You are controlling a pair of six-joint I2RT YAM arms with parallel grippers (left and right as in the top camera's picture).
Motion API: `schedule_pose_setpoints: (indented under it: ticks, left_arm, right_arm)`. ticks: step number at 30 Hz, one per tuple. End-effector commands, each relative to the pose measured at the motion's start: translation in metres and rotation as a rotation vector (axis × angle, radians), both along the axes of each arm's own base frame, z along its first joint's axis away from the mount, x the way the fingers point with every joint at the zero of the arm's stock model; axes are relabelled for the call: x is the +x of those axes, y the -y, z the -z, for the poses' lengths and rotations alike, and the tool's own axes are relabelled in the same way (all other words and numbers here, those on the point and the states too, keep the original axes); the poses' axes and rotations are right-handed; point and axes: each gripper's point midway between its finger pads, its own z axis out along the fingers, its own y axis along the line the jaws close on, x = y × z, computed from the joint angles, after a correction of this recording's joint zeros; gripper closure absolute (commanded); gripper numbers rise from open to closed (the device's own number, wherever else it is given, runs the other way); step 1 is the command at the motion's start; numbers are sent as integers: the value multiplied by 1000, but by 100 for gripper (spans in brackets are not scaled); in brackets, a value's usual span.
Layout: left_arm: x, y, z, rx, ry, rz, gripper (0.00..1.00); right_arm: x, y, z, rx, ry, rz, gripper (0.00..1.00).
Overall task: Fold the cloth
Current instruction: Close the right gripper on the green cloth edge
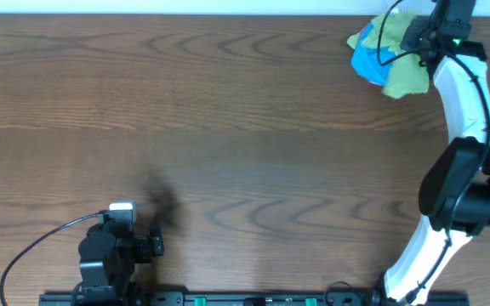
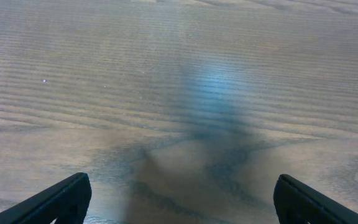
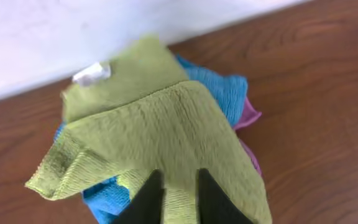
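Right pincer (image 3: 179, 177): the two fingers (image 3: 149, 200) stand close together with only a narrow gap. Nothing is clamped in that gap, so the pincer does not have hold of the green cloth. The green cloth spreads out directly ahead of the fingertips and forms the top layer of a small heap. Its white tag (image 3: 92, 73) sits at the far edge, ahead and to the left of the fingertips. A blue cloth (image 3: 219, 90) lies under the green cloth and shows beyond it on the right, and again just left of the fingers. A purple cloth (image 3: 248, 115) shows as a thin margin below the blue cloth, ahead and to the right of the fingers. The heap rests on the wooden table (image 1: 228, 127), near a white wall (image 3: 42, 37) on the far side of the pincer. Left pincer (image 2: 182, 186): the fingers are spread wide and hold nothing, with bare wood below them. This pincer is well apart from the heap, at the opposite side of the table.
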Motion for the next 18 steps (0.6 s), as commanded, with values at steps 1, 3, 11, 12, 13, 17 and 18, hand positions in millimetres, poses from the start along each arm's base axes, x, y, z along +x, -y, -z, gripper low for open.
schedule_pose_setpoints:
  ticks: [1,3,11,12,13,17,18]
  left_arm:
    - [-3,2,11,2,-29,12,5]
    - [-3,2,11,2,-29,12,5]
    - [-3,2,11,2,-29,12,5]
    - [-3,2,11,2,-29,12,5]
    - [-3,2,11,2,-29,12,5]
    - [-3,2,11,2,-29,13,5]
    - [-3,2,11,2,-29,13,5]
  right_arm:
    - [1,0,-12,-20,18,0,99]
    - [1,0,-12,-20,17,1,92]
    - [4,7,-3,-30,13,17,25]
    - [5,9,1,-30,9,19,25]
    - [5,10,5,-28,4,21,24]
    - [9,13,18,-27,-5,25,23]
    - [11,13,23,-26,-8,25,22]
